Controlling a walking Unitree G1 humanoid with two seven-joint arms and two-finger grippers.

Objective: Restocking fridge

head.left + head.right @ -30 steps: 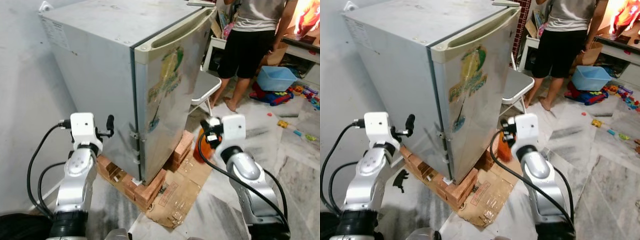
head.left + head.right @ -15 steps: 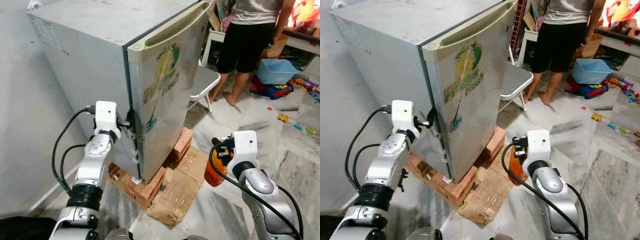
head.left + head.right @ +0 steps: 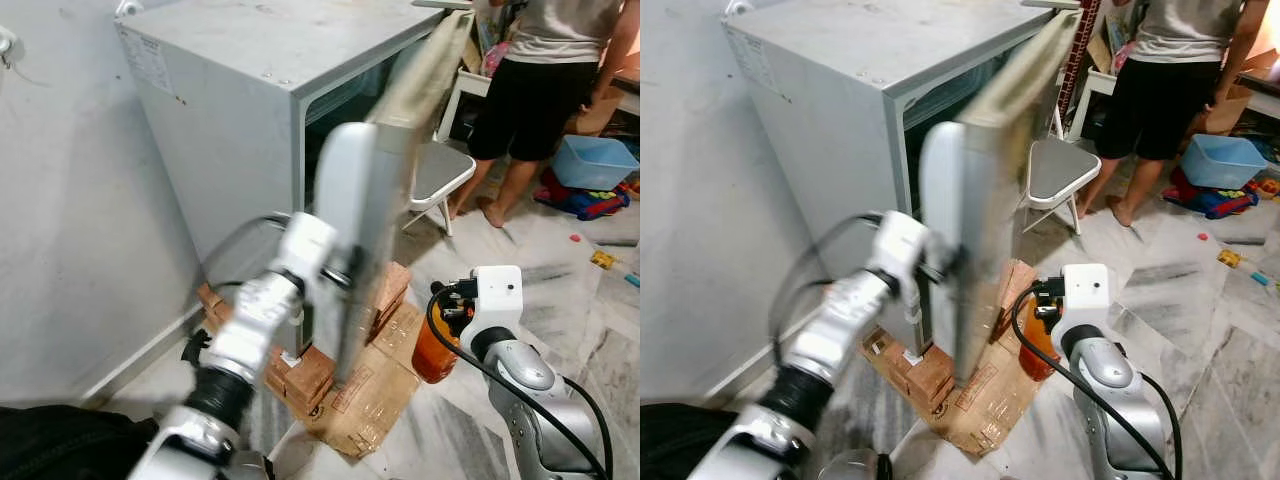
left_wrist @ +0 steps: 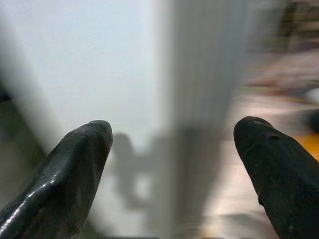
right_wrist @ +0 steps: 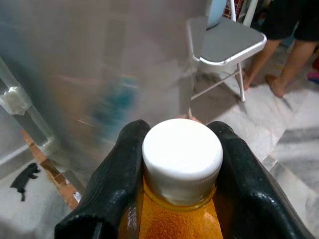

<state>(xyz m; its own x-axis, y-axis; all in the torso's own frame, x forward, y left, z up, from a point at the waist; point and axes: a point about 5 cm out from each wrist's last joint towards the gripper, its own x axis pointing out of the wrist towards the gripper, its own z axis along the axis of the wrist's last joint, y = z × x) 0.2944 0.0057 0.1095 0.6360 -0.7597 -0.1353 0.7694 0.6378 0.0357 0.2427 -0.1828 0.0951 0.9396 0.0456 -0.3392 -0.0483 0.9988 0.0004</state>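
The right end effector [image 5: 182,164] is clamped on an orange plastic bottle with a white screw cap [image 5: 182,158], its two black fingers [image 5: 119,179] pressed against the neck on either side; the bottle hangs low beside the robot's right arm, just above the flattened brown cardboard [image 3: 370,395] on the floor and in front of the fridge. The left end effector [image 4: 172,149] has its fingers spread apart, with the blurred edge of the grey fridge door [image 3: 375,200] between them. The small grey fridge [image 3: 250,120] stands on red bricks [image 3: 300,370] with its door swung partly open; the dark gap gives no look at what is inside. The head views add a person in black shorts [image 3: 535,90] standing by a grey folding chair [image 3: 440,170] and a blue plastic tub [image 3: 592,160]; the tub's contents cannot be made out
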